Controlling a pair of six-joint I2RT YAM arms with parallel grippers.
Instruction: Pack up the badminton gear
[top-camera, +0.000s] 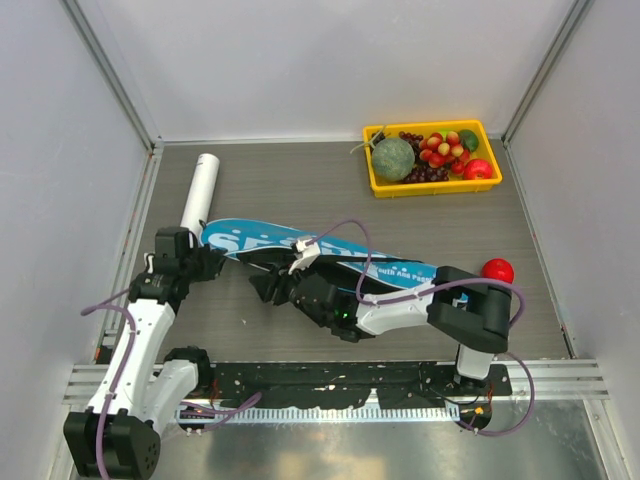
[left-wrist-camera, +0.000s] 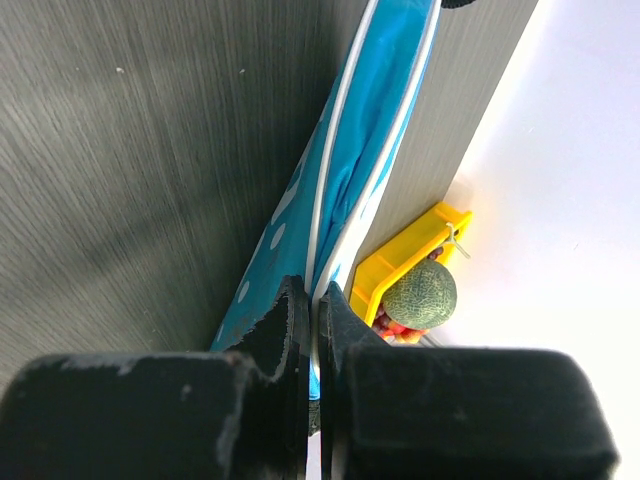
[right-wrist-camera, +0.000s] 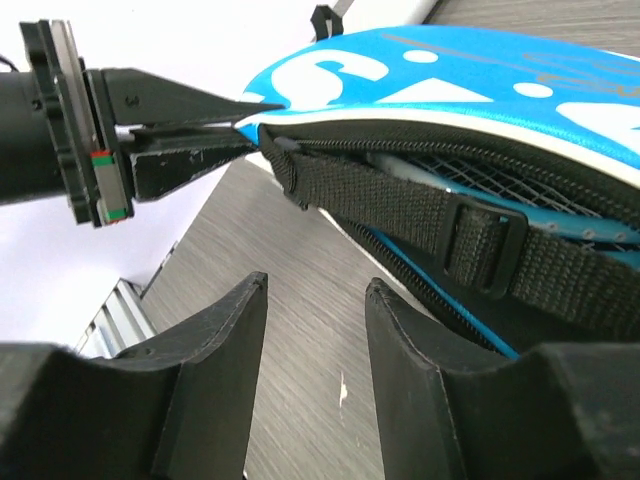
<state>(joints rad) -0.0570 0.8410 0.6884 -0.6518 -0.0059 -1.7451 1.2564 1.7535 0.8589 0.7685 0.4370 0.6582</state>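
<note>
With the bag (top-camera: 232, 240) held up off the table (top-camera: 300, 190) at its left end and the left fingers (left-wrist-camera: 290, 320) clenched on the rim at its wide end, hold that pinch taut while the right fingers (right-wrist-camera: 220, 330), spread and empty beside its open side, tuck the strap (right-wrist-camera: 470, 240) in before zipping.

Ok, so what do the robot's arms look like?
The left arm and right arm have white shells and chunky black joints. A thin purple cable loops along each one. The left gripper and right gripper are black, each with two blocky fingers that narrow to wedge tips.
</note>
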